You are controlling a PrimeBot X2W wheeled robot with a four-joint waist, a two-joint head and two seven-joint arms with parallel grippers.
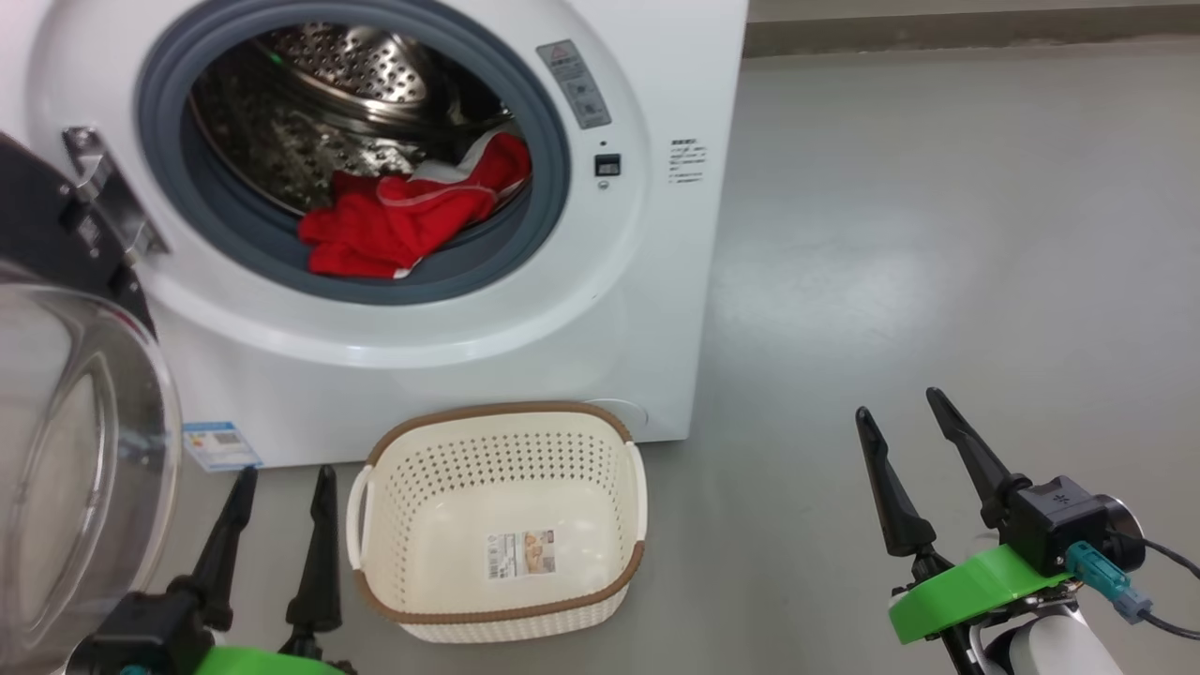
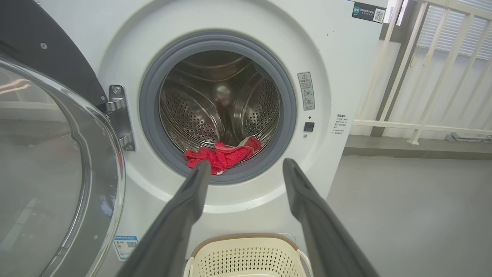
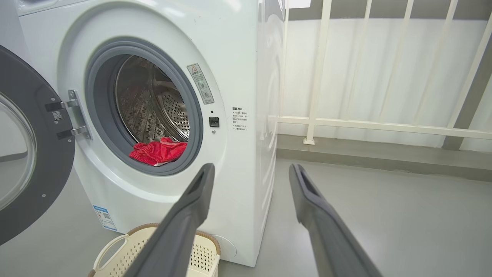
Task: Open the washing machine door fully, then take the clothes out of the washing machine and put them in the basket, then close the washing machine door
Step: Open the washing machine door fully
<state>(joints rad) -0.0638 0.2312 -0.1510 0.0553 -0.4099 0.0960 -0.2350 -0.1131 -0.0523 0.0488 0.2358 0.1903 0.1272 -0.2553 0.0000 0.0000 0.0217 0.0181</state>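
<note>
Since the door (image 1: 84,450) is already swung out to the left and the red clothes (image 1: 403,225) sit at the front lip of the drum (image 1: 356,66), partly over the grey seal (image 1: 551,178), the risks are mostly in the reach.

Both hands are empty. The left hand (image 1: 286,473) has its fingers apart and sits low, just beside the basket's left handle. The right hand (image 1: 897,403) also has its fingers apart, well off to the right over bare floor (image 1: 937,234). The basket (image 1: 506,412) is on the floor just in front of the washer (image 1: 600,309), below the opening, with nothing in it.

Risks:
- The door glass bulges out right next to the left arm. Raising that hand straight to the opening could clip the glass or rim and knock the door partway shut. Can't tell if it's at its full stop.
- The clothes lie on the seal. Too deep a pinch grabs rubber along with cloth. Too shallow and only a fold comes out, and the rest slides back into the drum.
- Red cloth with a white edge, so can't tell how many pieces. One pull may leave something behind, or drop a piece short of the basket.
- The basket looks like light plastic and is close to the left hand. A bump would shove it out from under the opening.
- Closing with cloth on the seal would trap it.
</note>
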